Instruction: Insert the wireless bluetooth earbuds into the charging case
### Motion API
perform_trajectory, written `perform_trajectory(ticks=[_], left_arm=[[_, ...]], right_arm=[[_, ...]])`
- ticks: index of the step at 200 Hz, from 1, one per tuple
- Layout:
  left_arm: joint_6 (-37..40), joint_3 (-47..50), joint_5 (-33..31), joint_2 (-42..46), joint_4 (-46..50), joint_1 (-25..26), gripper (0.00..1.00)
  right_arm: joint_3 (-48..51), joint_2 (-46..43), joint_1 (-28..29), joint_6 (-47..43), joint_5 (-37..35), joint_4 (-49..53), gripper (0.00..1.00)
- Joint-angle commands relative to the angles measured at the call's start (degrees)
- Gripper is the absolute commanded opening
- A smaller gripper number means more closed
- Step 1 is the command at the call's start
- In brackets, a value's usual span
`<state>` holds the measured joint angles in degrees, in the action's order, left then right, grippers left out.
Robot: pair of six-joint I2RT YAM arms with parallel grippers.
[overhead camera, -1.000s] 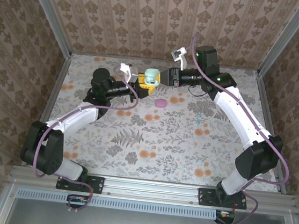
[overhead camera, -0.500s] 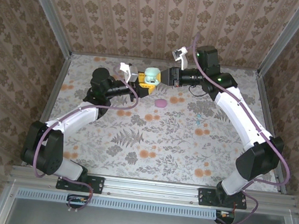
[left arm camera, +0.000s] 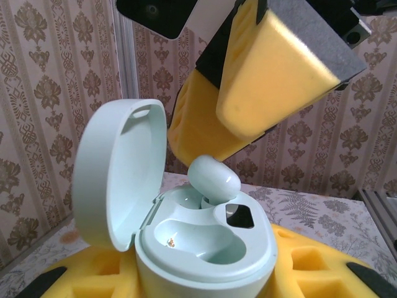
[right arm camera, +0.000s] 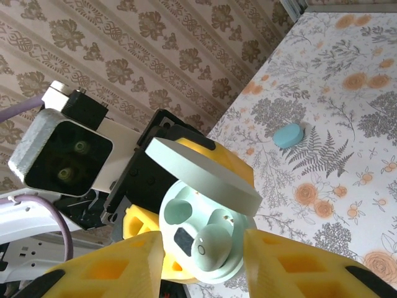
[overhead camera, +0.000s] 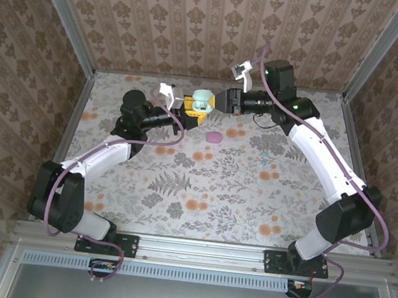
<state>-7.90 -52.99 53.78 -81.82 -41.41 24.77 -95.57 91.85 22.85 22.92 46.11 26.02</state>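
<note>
The mint charging case (overhead camera: 202, 103) is held above the far table with its lid (left arm camera: 118, 174) swung open, my left gripper (overhead camera: 189, 109) shut on its base (left arm camera: 205, 261). One mint earbud (left arm camera: 214, 177) stands in the far socket, tilted and not sunk flush; the near socket (left arm camera: 198, 239) is empty. My right gripper (overhead camera: 223, 101) faces the case from the right. Its yellow fingers (right arm camera: 105, 267) are spread either side of the earbud (right arm camera: 211, 247) with a gap on both sides, touching nothing. A tiny teal earbud (overhead camera: 264, 156) lies on the table right of centre.
A pink oval case (overhead camera: 215, 137) lies on the table below the held case. A teal oval case (right arm camera: 288, 135) rests on the floral cloth right of centre. Patterned walls and metal posts close in the back and both sides.
The right gripper's jaws have widened off the earbud, which stays in the case. The right wrist has shifted slightly up and back. The left arm holds still.
</note>
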Motion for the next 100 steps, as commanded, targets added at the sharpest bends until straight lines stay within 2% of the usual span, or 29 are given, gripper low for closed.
perform_trajectory(ticks=[1,55,100], left_arm=[[0.76,-1.95,0.41,-0.62,-1.13,0.58,0.24],[0.81,-2.31,0.63,-0.53,-0.87,0.54,0.24],[0.86,-2.44,0.62,-0.53,-0.78,0.73,0.23]], right_arm=[[-1.81,-1.98,0.28,0.74,-1.36,1.64,0.37],[-2.48,-0.71,0.38,1.26,-1.65,2.37,0.26],[-2.89,-0.06,0.36,1.32,-0.59,2.40,0.24]])
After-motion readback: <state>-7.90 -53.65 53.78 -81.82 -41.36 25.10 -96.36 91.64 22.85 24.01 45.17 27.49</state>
